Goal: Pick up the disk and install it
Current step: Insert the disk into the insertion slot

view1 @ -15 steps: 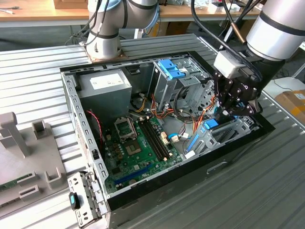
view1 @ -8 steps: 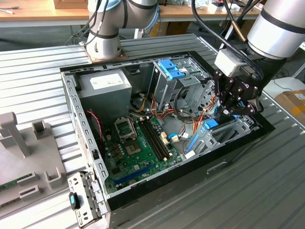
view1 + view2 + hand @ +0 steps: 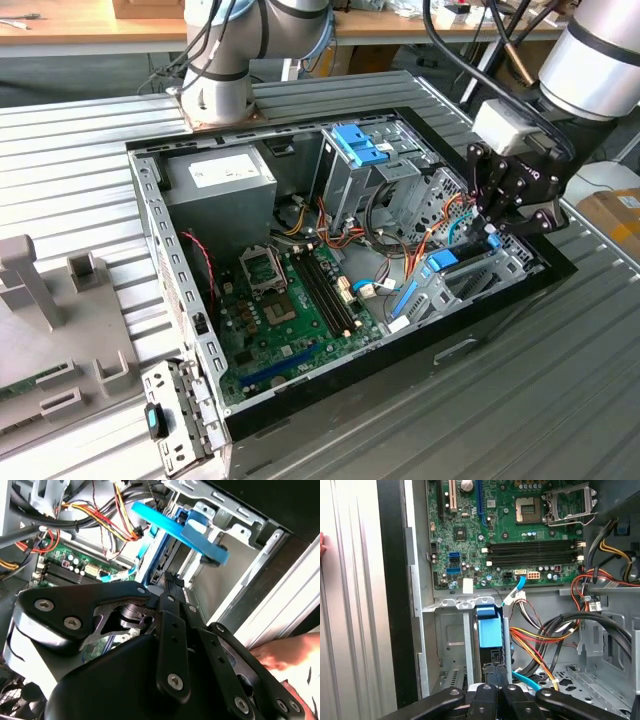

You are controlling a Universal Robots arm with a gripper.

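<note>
The gripper (image 3: 497,232) is seen lowered into the corner of an open computer case (image 3: 180,290) on the exterior view's right. Its fingers (image 3: 489,672) are drawn together above the end of the disk (image 3: 489,630). The disk rests on edge directly beneath the gripper, its blue rails set down between the metal walls of the drive bay (image 3: 451,630); how deep it is seated cannot be told. Orange and yellow cables (image 3: 540,637) are bundled just beside the bay, and the green motherboard (image 3: 290,300) is spread beyond. The case is laid on a ribbed metal worktop (image 3: 500,420).
</note>
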